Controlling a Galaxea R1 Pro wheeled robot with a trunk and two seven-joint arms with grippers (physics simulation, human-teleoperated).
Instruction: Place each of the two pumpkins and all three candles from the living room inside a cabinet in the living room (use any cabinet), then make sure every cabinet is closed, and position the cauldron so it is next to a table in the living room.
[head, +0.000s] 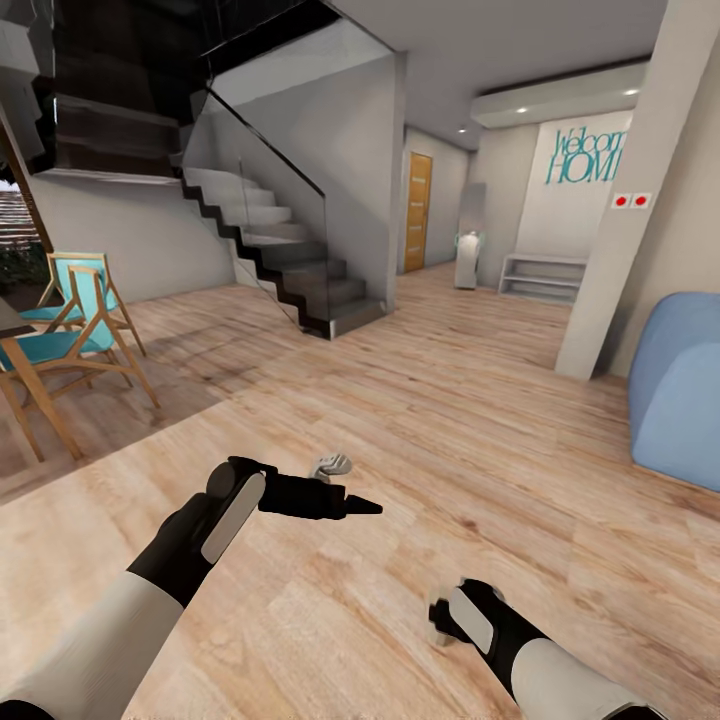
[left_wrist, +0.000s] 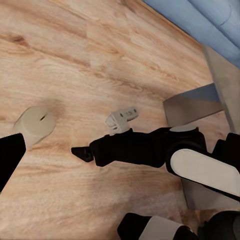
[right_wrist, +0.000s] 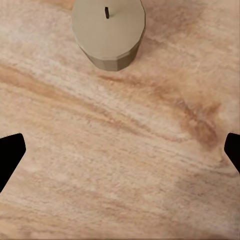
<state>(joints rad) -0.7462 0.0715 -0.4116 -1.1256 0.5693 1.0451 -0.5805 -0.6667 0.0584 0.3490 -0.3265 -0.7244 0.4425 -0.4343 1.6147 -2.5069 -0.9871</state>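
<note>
Item: candle (right_wrist: 108, 31), one, tan, stubby, with a dark wick. It stands upright on the wooden floor (right_wrist: 125, 150), ahead of the right jaws and apart from them, which suggests a grasp being lined up rather than made.

Item: right gripper (right_wrist: 120, 152). Jaws spread wide, tips at either edge of the right wrist view, nothing between them but floor. The arm is bent low and pointed downward at the boards.

Item: left gripper (head: 352, 506). Jaws are spread wide and hold nothing. The forearm is extended forward, roughly level above the floor.

Item: the same candle (left_wrist: 35, 125), on the floor beyond the right jaws' tip in the left wrist view.

Pumpkins, cabinet, cauldron: unplaced from here.
</note>
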